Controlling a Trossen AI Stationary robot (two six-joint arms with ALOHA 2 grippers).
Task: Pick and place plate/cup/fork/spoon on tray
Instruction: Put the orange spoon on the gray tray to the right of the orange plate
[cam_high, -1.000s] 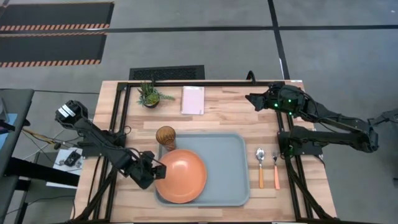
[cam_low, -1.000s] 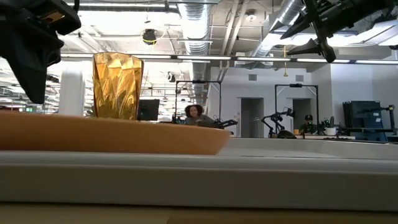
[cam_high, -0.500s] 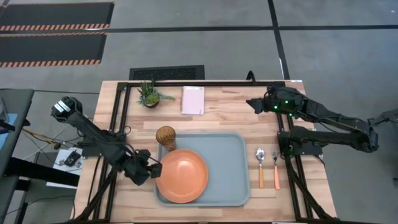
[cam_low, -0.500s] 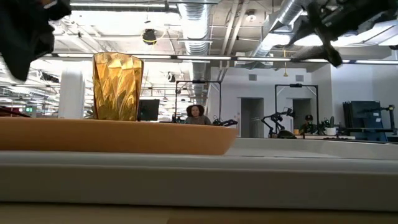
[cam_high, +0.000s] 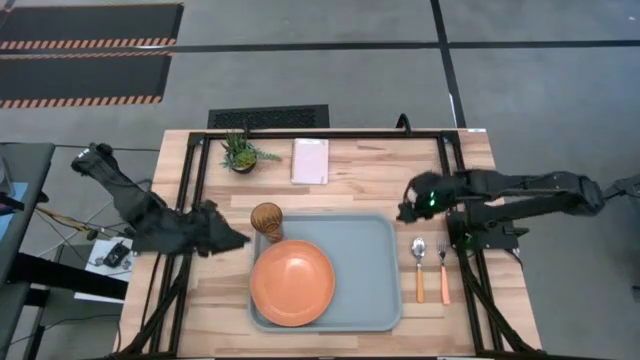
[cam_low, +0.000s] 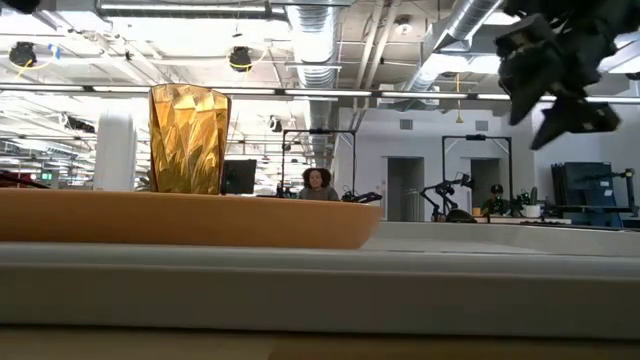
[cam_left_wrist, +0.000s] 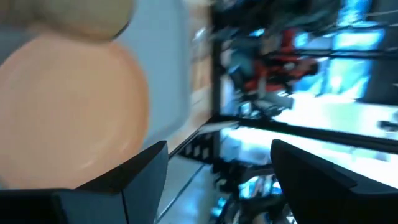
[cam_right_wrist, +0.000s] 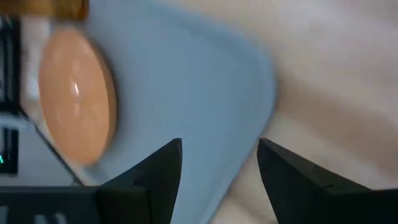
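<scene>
- Nearest the front table edge in the high view, the plate (cam_high: 292, 283) lay flat in the left front part of the tray (cam_high: 370, 268); nothing gripped it.
- The low view showed the plate (cam_low: 180, 218) only edge-on above the tray rim (cam_low: 320, 285), a profile the overhead view did not give.
- The spoon (cam_high: 419, 268) and fork (cam_high: 443, 270) lay side by side on bare wood just right of the tray, spoon nearer it, handles toward the front. Only the high view showed them.
- The cup (cam_high: 266, 220) stood upright at the tray's far left corner; from above I could not tell whether it sat on the rim or just outside. In the low view the cup (cam_low: 188, 139) rose behind the plate.
- Left gripper (cam_high: 232, 239) hovered just left of the cup, fingers spread, holding nothing; its wrist view showed both fingers (cam_left_wrist: 130, 180) apart over the plate.
- Right gripper (cam_high: 405, 211) hung near the tray's far right corner, fingers parted and empty; its wrist view looked down on tray and plate.
- Farther back stood a small potted plant (cam_high: 241, 152) and a pale pink card (cam_high: 310, 160).
- No legible writing or labels anywhere.
- The low view showed a person (cam_low: 316, 184) in the room behind.
</scene>
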